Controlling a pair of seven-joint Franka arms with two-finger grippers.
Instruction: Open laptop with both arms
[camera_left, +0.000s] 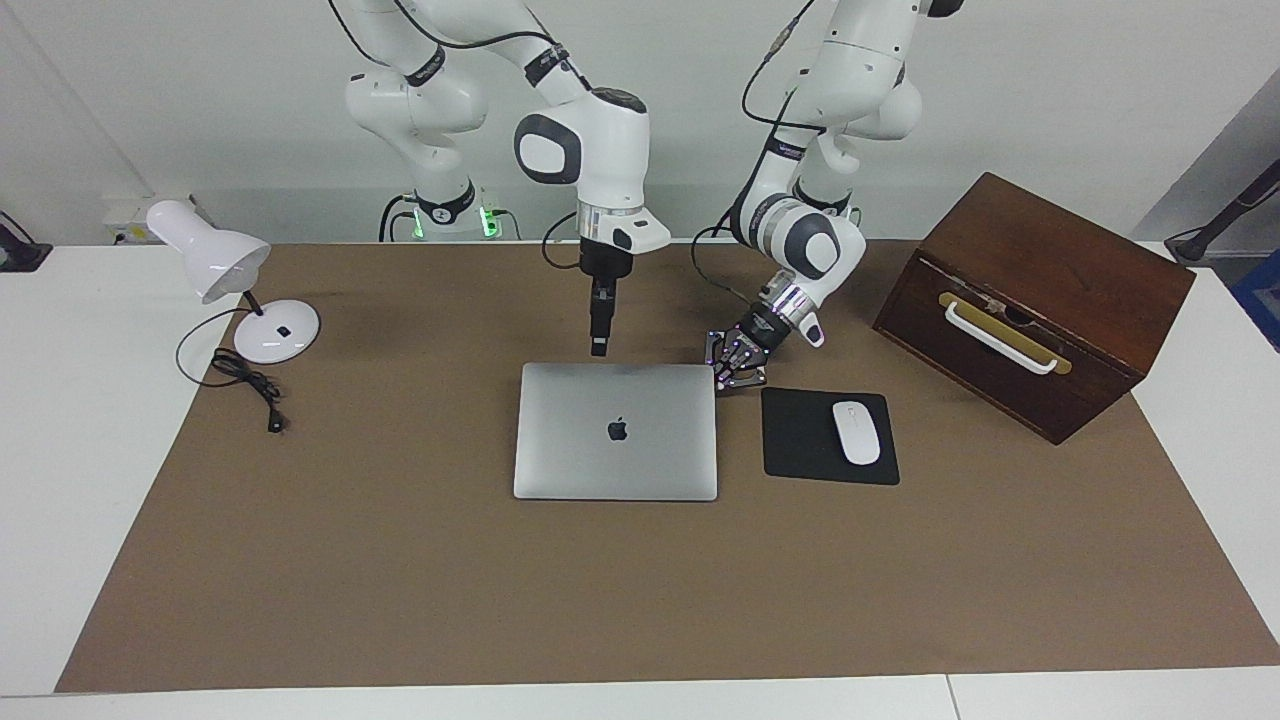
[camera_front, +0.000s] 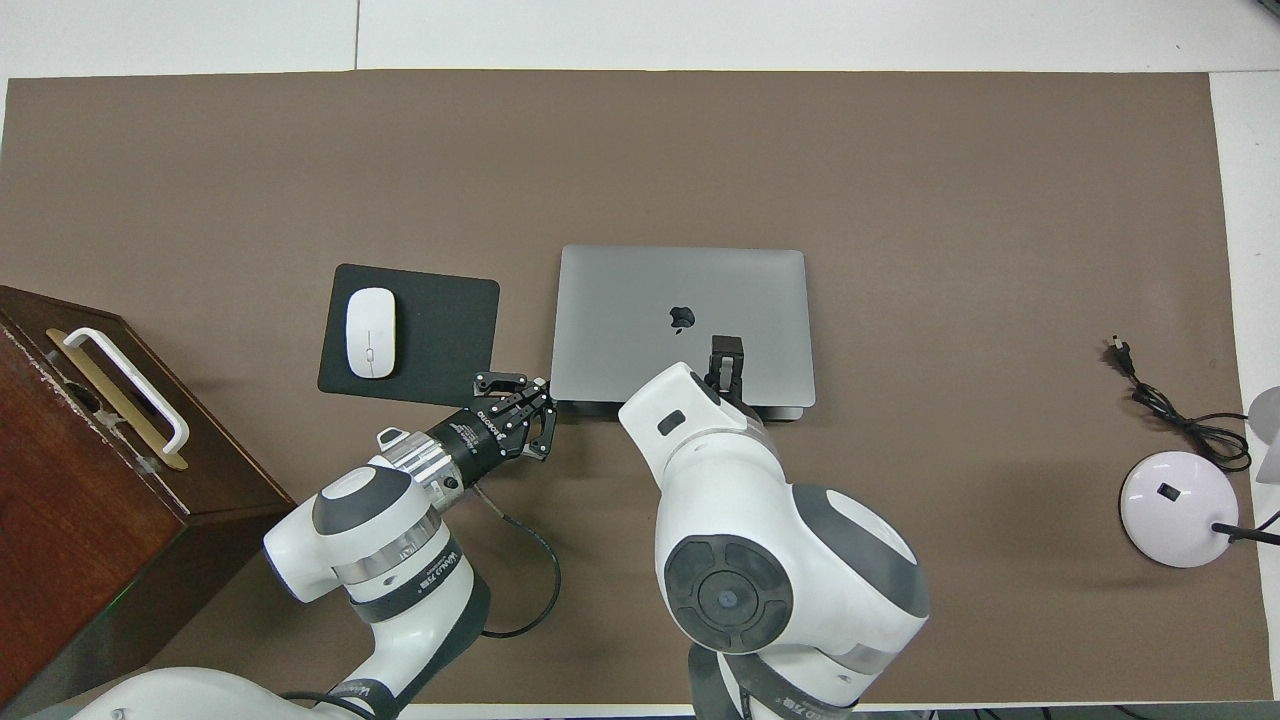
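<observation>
The silver-grey laptop lies on the brown mat with its lid partly raised, apple logo up; it also shows in the overhead view. My left gripper is low at the laptop's corner nearest the robots on the left arm's end, fingers shut and holding nothing; it shows in the overhead view just beside that corner. My right gripper points straight down just above the laptop's edge nearest the robots, fingers open and empty; from overhead it covers part of the lid.
A black mouse pad with a white mouse lies beside the laptop toward the left arm's end. A dark wooden box with a white handle stands past it. A white desk lamp and its cord are at the right arm's end.
</observation>
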